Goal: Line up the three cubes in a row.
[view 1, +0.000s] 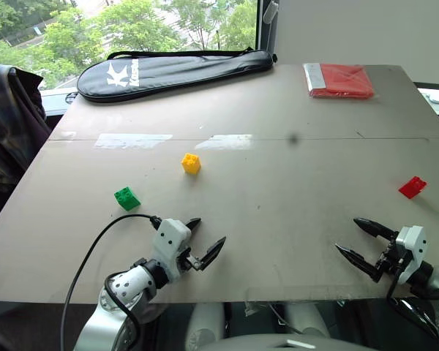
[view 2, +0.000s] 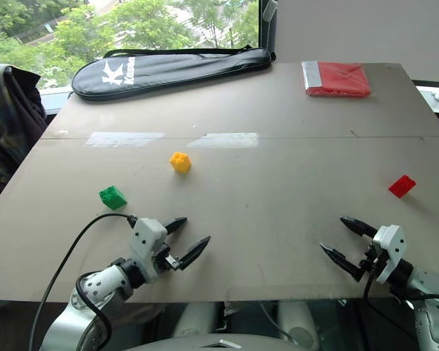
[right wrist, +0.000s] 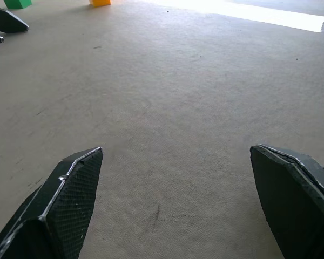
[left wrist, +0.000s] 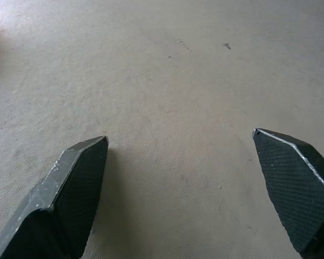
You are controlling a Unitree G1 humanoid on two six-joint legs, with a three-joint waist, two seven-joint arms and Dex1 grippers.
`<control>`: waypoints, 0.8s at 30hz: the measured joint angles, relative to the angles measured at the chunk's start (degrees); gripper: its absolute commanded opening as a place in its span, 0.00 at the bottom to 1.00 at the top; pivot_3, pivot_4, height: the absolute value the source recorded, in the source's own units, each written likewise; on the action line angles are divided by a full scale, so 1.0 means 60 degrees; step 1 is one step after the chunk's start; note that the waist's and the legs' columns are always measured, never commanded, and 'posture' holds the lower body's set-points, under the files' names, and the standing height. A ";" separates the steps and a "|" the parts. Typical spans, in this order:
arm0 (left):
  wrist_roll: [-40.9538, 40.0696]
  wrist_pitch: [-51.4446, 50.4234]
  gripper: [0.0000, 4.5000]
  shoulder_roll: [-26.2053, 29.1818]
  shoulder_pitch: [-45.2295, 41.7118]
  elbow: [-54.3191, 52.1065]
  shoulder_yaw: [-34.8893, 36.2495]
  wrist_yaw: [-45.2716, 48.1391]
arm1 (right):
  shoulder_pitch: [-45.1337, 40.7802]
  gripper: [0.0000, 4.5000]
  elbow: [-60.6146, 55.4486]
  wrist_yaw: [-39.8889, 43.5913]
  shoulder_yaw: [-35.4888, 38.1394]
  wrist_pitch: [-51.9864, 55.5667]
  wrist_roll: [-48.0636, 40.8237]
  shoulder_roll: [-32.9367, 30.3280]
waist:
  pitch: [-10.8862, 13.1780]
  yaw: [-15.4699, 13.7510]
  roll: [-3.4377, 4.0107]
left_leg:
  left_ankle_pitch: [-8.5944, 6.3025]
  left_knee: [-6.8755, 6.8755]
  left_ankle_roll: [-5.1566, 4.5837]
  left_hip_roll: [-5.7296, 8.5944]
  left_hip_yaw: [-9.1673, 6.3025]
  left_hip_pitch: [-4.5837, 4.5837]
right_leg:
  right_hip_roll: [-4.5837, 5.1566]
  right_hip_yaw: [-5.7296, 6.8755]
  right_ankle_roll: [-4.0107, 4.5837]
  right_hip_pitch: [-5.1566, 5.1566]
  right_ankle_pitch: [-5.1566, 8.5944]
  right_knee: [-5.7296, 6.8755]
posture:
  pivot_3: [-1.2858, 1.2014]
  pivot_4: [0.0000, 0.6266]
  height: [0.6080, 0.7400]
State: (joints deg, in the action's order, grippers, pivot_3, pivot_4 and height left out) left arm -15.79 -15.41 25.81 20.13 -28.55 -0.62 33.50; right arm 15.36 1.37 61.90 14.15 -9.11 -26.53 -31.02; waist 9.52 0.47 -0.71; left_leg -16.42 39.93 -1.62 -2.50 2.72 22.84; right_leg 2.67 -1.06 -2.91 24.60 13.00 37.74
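Cubes first: three of them sit on the table (view 1: 278,241), one green, one yellow, one red, and they're scattered, nowhere near a row. Nearest the robot are its two grippers, both hovering low over the near edge with nothing in them. The left gripper (view 1: 205,240) has its two black fingers spread wide, and the right gripper (view 1: 360,240) is spread just as wide.

Going out from there, the green cube (view 1: 126,197) comes first, on the left, a bit beyond the left gripper. The red cube (view 1: 412,187) is far over on the right side, beyond the right gripper and well apart from the other two. The yellow cube (view 1: 191,163) lies a little farther back, near the green one and right of it.

At the far edge there's one black racket bag (view 1: 172,72) lying lengthwise on the left, and one flat red packet (view 1: 340,80) near the far right corner.
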 measured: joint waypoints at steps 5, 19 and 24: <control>-0.0001 -0.0033 0.98 0.0050 -0.0006 -0.0016 -0.0001 0.0008 | 0.0023 1.00 0.0000 -0.0013 0.0000 -0.0004 0.0018 0.0002 | 0.0000 0.0002 0.0000 | 0.0000 0.0000 0.0000 0.0004 0.0000 0.0000 | 0.0000 -0.0001 0.0000 -0.0001 0.0000 0.0000 | 0.52 0.24 0.76; -0.0240 -0.0614 0.98 0.0897 -0.1113 -0.0123 -0.0295 0.0893 | 0.0347 1.00 -0.0870 -0.2311 0.0934 0.0410 -0.0196 0.0737 | 0.0000 -0.0025 0.0001 | 0.0000 0.0001 0.0000 0.0008 -0.0001 0.0001 | 0.0000 -0.0001 0.0000 -0.0001 -0.0001 0.0005 | 0.52 0.24 0.76; -0.1129 -0.1548 0.98 0.1647 -0.2626 -0.0752 -0.0386 0.1818 | -0.0019 1.00 -0.2181 -0.5733 0.1510 0.1644 0.0334 0.1849 | -0.0004 -0.0023 0.0005 | 0.0001 0.0000 0.0001 0.0006 -0.0008 0.0003 | -0.0005 0.0002 0.0002 0.0003 -0.0002 0.0016 | 0.52 0.24 0.76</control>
State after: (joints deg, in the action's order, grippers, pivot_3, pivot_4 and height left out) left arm -22.56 -24.70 35.69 4.38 -33.07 -2.93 44.41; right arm 15.25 -11.72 27.51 23.21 0.76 -24.53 -19.92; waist 9.50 0.33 -0.68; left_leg -16.41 39.93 -1.61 -2.46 2.67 22.86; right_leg 2.64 -1.05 -2.90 24.62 12.99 37.83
